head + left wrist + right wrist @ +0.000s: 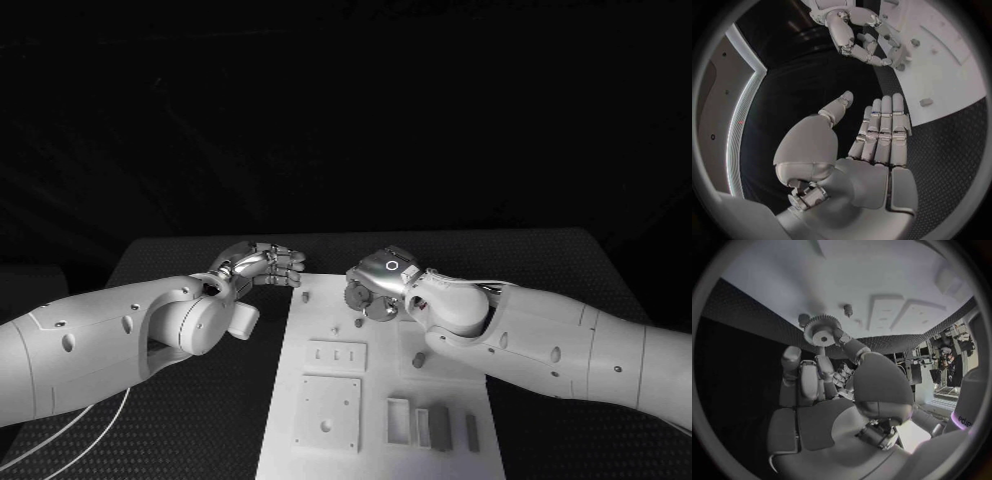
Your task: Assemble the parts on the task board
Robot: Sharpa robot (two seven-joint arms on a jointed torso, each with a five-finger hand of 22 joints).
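Note:
The white task board (462, 385) lies lengthwise in the middle of the table. My right hand (382, 282) hovers over the board's far end and pinches a grey toothed gear (822, 333) between thumb and fingertips; the gear (379, 310) hangs just above the board. A small upright peg (847, 309) and a round stud (804, 319) stand on the board close to the gear. My left hand (263, 264) is beside the board's far left corner, over the black mat. Its fingers (882, 127) are stretched out side by side, thumb apart, holding nothing.
Nearer to me the board carries a square plate (329, 410), a smaller block (336, 353), several narrow upright pieces (440, 428) and a short peg (418, 359). Black textured mat (188, 430) surrounds the board. White cables (87, 425) trail under my left arm.

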